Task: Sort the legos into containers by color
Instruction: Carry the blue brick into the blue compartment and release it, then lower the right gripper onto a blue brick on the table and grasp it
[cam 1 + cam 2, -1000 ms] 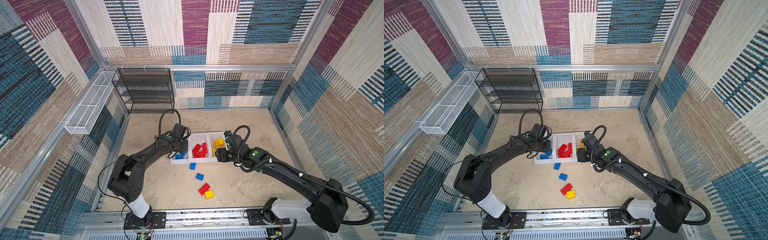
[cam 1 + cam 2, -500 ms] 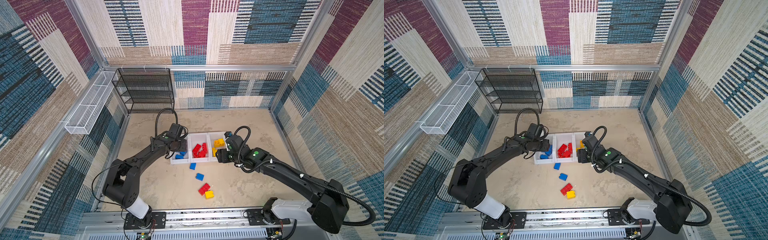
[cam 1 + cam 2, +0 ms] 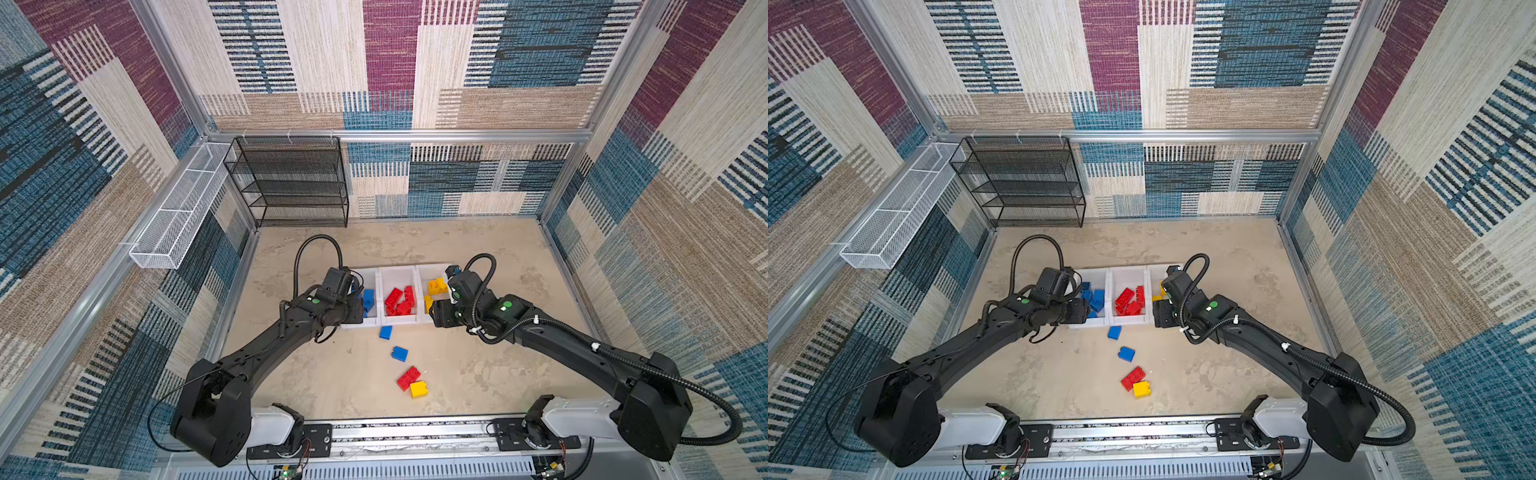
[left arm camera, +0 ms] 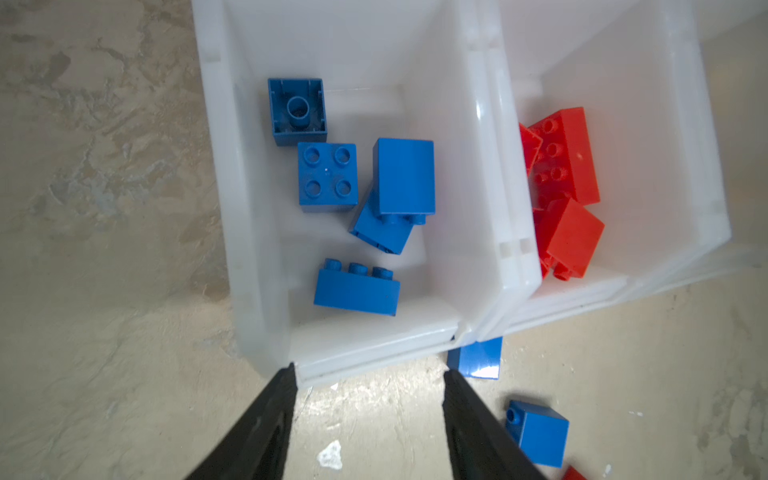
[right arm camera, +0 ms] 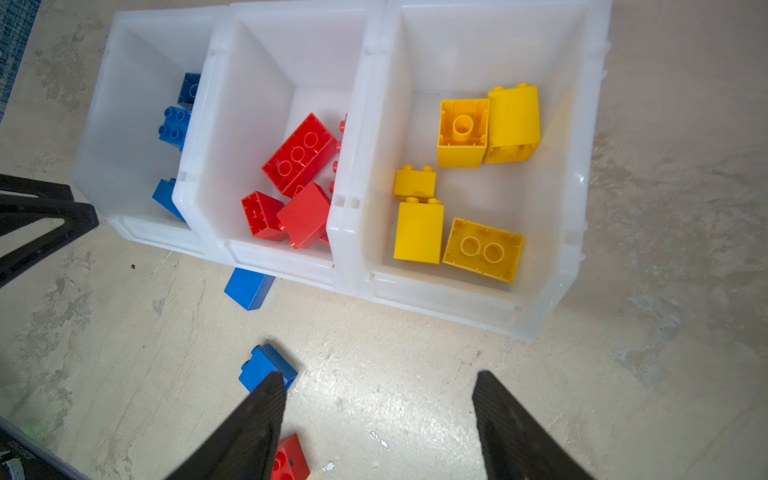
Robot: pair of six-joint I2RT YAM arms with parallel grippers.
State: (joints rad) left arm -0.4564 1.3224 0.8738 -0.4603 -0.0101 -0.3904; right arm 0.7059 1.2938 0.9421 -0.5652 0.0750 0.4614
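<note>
Three joined white containers point(image 3: 399, 320) stand mid-floor. The left one point(image 4: 374, 345) holds several blue legos point(image 4: 327, 178), the middle one point(image 5: 282, 262) red legos point(image 5: 299, 153), the right one point(image 5: 440, 291) yellow legos point(image 5: 417, 232). Loose on the floor in both top views lie two blue bricks point(image 3: 385, 332) point(image 3: 399, 353), a red brick point(image 3: 408, 377) and a yellow brick point(image 3: 418, 389). My left gripper point(image 4: 370, 374) hangs open and empty just in front of the blue container. My right gripper point(image 5: 379, 377) is open and empty over bare floor before the yellow container, one fingertip point(image 5: 270, 390) overlapping a blue brick point(image 5: 266, 365).
A black mesh shelf rack point(image 3: 291, 183) stands at the back left. A white wire basket point(image 3: 178, 220) hangs on the left wall. An aluminium rail point(image 3: 415, 432) runs along the front. The left fingers point(image 5: 45, 216) show beside the blue container in the right wrist view.
My left wrist has drawn back from over the blue container toward the front, and its jaws stand apart now. The right arm has hardly moved.
</note>
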